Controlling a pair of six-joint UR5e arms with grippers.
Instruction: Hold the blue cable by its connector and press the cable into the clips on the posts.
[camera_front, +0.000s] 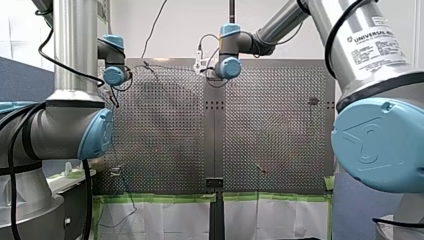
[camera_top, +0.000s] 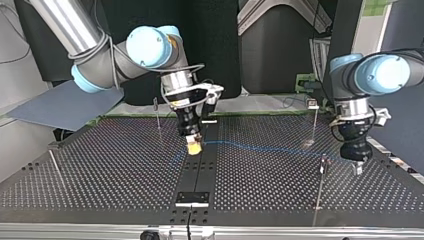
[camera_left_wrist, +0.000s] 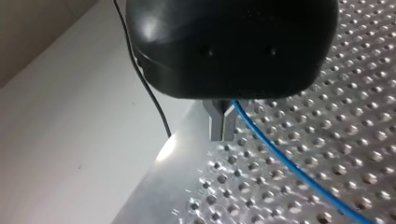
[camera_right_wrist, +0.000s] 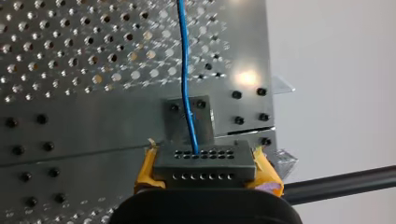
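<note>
Grey connector (camera_right_wrist: 201, 169) sitting nearest, my right end effector (camera_right_wrist: 206, 161) clamping it between yellow pads. Blue cable (camera_right_wrist: 184, 70) is running out of it across the perforated surface (camera_top: 100, 165). My left end effector (camera_left_wrist: 222, 125) is showing its fingers drawn narrow, with the cable passing just beside them; I cannot tell whether they are pinching it. In the top view the cable is stretching low between both arms, seemingly in no clip. I am judging the step wants a firm connector grip, a taut line, and a straight press down at the post (camera_top: 314, 125).
</note>
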